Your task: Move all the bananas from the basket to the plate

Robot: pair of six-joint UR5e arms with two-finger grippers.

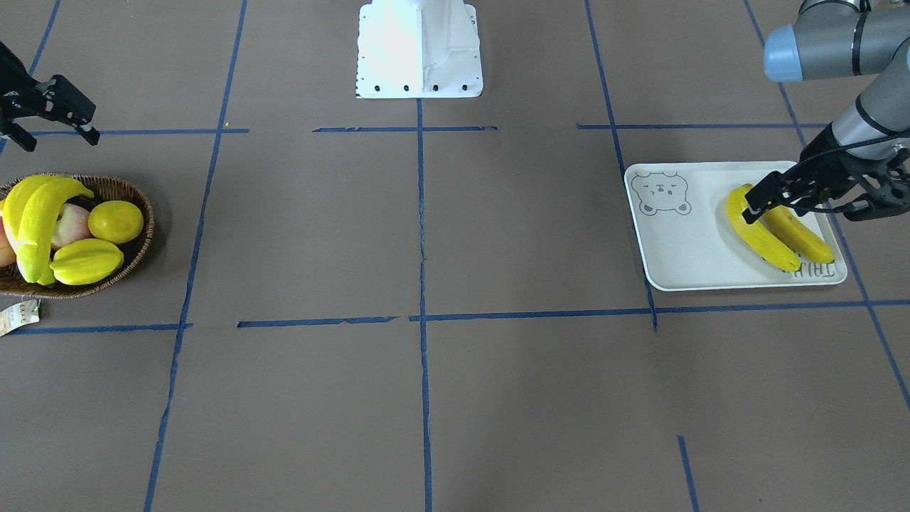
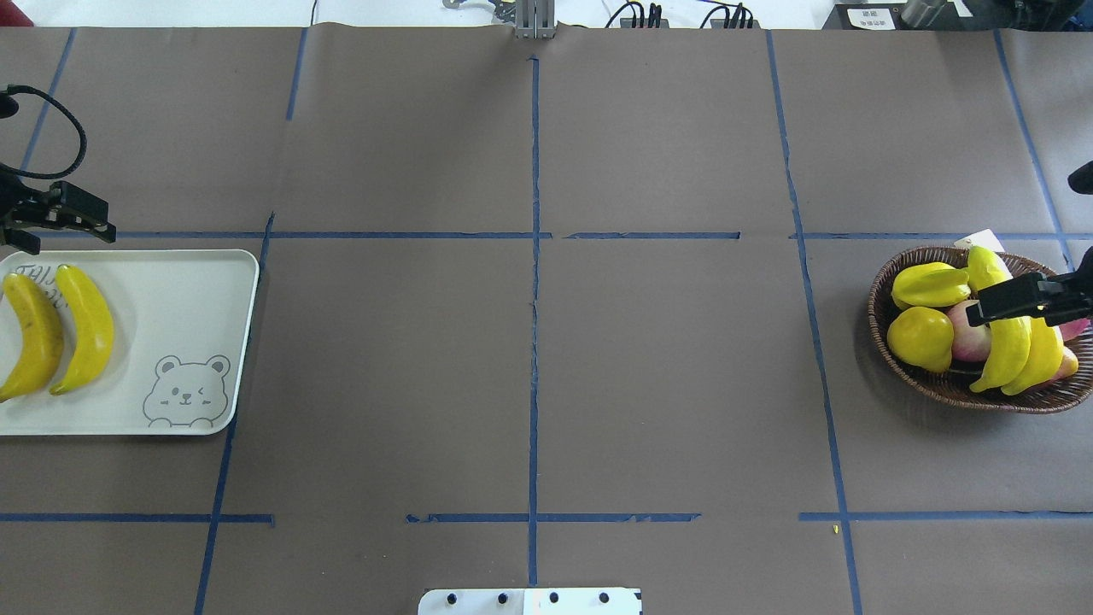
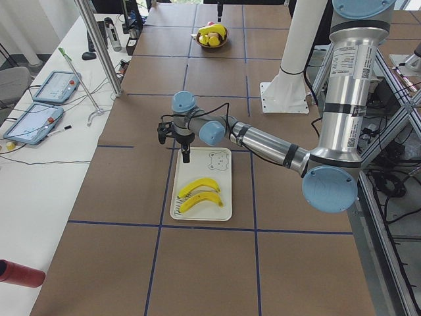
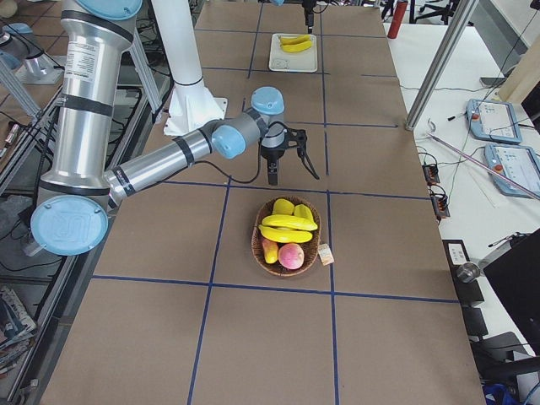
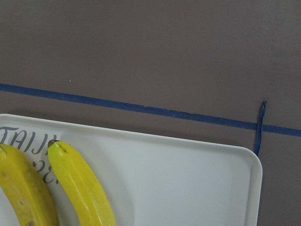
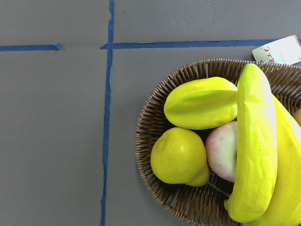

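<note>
Two bananas (image 2: 1008, 350) lie across the other fruit in the wicker basket (image 2: 888, 282) at the table's right end; the nearer banana (image 6: 256, 150) fills part of the right wrist view. My right gripper (image 2: 1033, 299) hovers open over the basket, holding nothing. At the left end, two more bananas (image 2: 85, 329) lie side by side on the pale plate (image 2: 171, 299) with the bear drawing. My left gripper (image 2: 68, 239) hangs open and empty just past the plate's far edge. In the front-facing view this left gripper (image 1: 803, 206) shows above the plated bananas (image 1: 757, 231).
The basket also holds a starfruit (image 2: 929, 286), a lemon (image 2: 920, 337) and a pinkish peach (image 2: 969, 333), with a paper tag (image 1: 18, 316) beside it. The robot's white base (image 1: 419, 50) stands mid-table on the robot's side. Blue tape lines grid the brown surface.
</note>
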